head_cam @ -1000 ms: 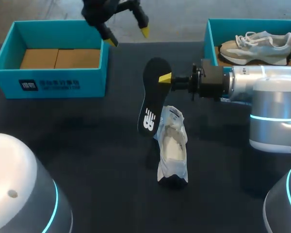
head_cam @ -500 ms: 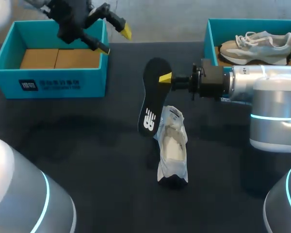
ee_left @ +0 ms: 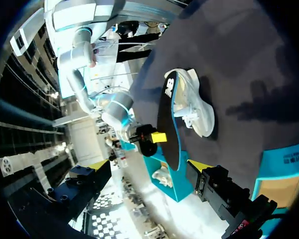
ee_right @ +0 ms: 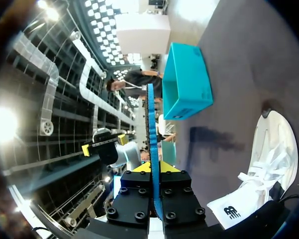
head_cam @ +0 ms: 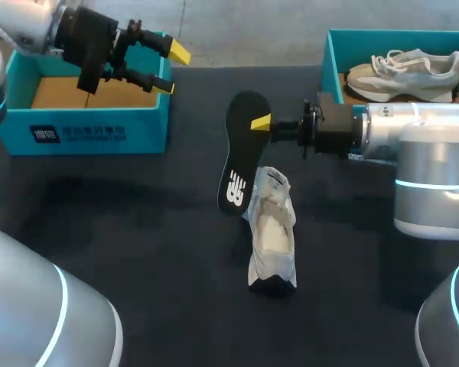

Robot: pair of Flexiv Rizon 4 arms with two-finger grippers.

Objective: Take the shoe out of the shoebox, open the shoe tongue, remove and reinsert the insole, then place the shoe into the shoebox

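— Dark surface [head_cam: 138, 229], two teal boxes at its far side. Where is the shoe?

— The white shoe [head_cam: 271, 237] stands out on the surface near the middle, outside both boxes, its opening showing to the head camera.

— And the insole?

— The black insole [head_cam: 241, 153] is out of the shoe. The right tool [head_cam: 262, 122] grips it near its upper end. In the right wrist view it runs edge-on between the two yellow tips, pinched from both sides. Its lower end, the one with the white logo, hangs just beside the shoe's far end. Whether it touches the shoe, I cannot tell.

— What about the other arm?

— The left tool [head_cam: 172, 70] is well apart from the shoe, over the right rim of the left shoebox [head_cam: 84, 130]. Its fingers are spread and hold nothing.

— What is inside the boxes?

— The left one shows only brown cardboard [head_cam: 92, 92] on its floor. The right shoebox [head_cam: 333, 61] holds a second shoe [head_cam: 402, 75], grey and white, standing on its sole behind the right arm.
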